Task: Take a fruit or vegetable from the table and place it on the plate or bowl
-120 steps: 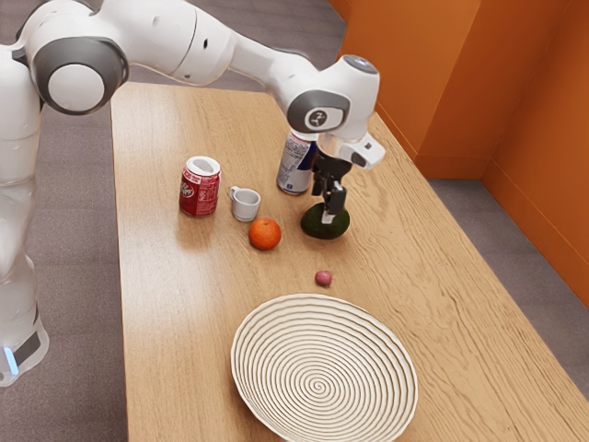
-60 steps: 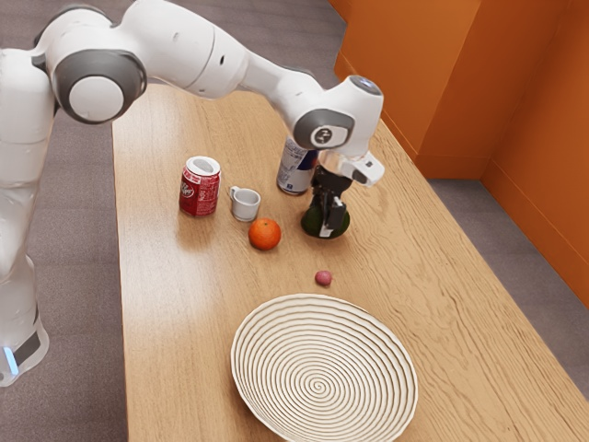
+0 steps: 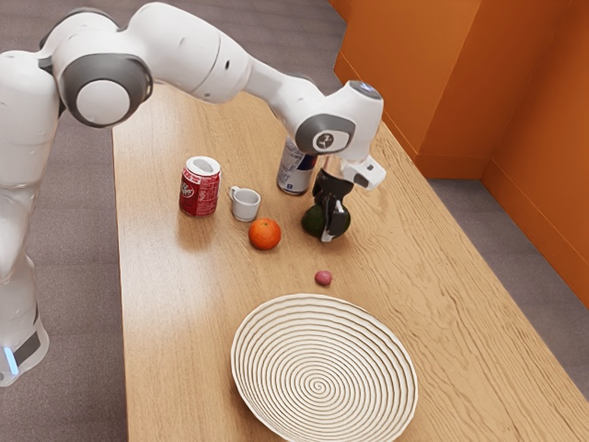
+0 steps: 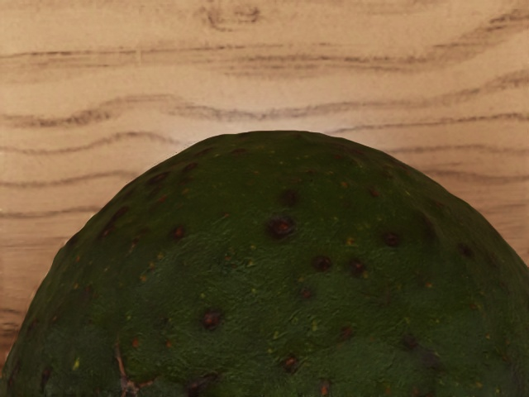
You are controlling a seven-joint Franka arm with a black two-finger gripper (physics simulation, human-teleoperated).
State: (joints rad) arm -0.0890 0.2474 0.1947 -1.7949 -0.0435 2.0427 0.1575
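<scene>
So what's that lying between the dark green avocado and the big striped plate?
A small reddish-purple fruit sits alone between the avocado and the plate, as the exterior view shows.

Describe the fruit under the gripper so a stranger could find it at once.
From the big spiral-striped plate, look past the small pink thing toward the blue can. The avocado lies just before that can, under the gripper. It is dark green and speckled, unlike the smooth orange beside it.

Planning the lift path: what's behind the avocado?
A blue-and-white can stands upright behind the avocado. The gripper covers much of the avocado; the arm hides the can's top.
</scene>
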